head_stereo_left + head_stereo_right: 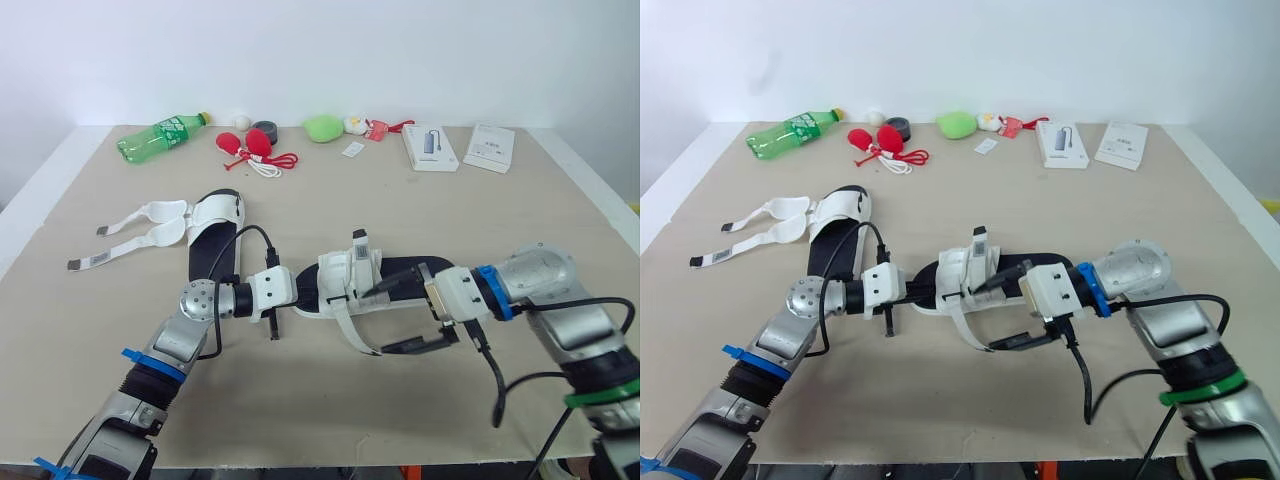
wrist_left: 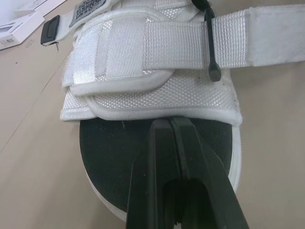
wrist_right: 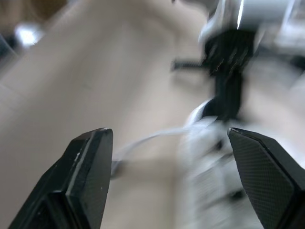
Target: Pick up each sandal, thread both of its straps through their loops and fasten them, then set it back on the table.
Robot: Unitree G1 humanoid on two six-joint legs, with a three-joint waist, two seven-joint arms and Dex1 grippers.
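Left fingers (image 2: 159,167) pressed together on the sandal (image 2: 152,95); right fingers (image 3: 86,171) spread wide.

Sandal (image 1: 965,272) between left fingers (image 1: 912,292) and right fingers (image 1: 1002,276)

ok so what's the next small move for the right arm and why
Probably close the right gripper on the loose white webbing strap hanging from the near black-soled white sandal: its jaws stand open beside that strap, while the left gripper is shut on the sandal's sole, steadying it.
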